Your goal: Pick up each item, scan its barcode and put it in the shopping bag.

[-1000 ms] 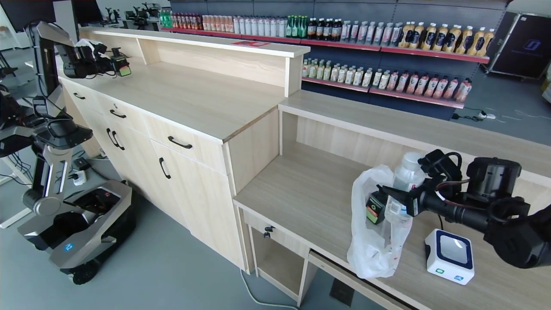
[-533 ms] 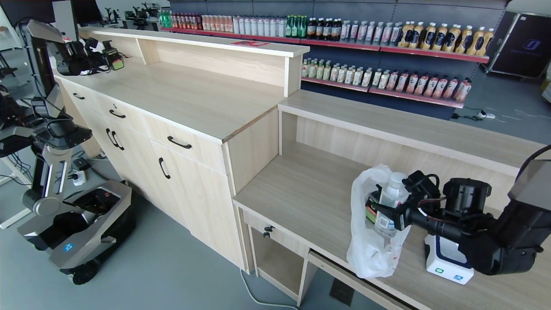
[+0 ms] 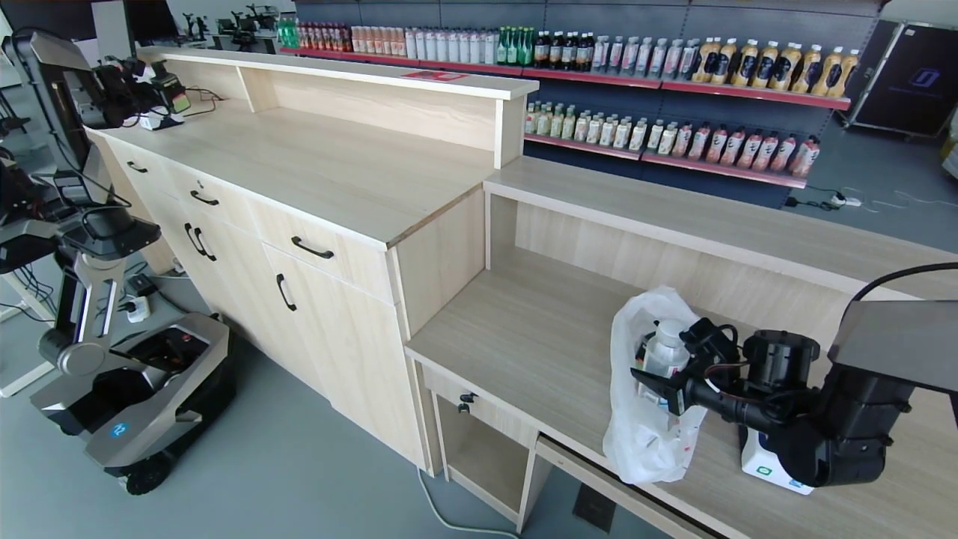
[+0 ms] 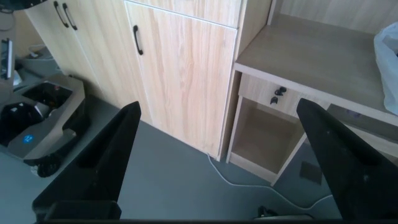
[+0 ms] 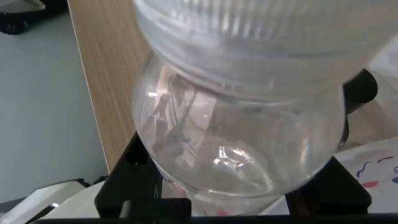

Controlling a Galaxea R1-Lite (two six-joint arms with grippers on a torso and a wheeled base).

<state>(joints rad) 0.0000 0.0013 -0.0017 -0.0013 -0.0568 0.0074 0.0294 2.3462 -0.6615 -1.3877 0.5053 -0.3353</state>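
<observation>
Bagging step. My right gripper [image 3: 661, 378] is clamped on the clear plastic bottle with a white cap [image 3: 665, 344] — bottle sits partway inside the white plastic shopping bag [image 3: 635, 449]. Next, I judge — lower it gently, then let go.

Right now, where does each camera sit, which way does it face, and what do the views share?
Head view: on the head, facing forward and down at the counter; right gripper shut on a clear bottle at the shopping bag's mouth.
Left wrist view: low, facing cabinet door and floor past the open left gripper.
Right wrist view: close against the bottle.
Shared: that bottle, head and right wrist.
</observation>
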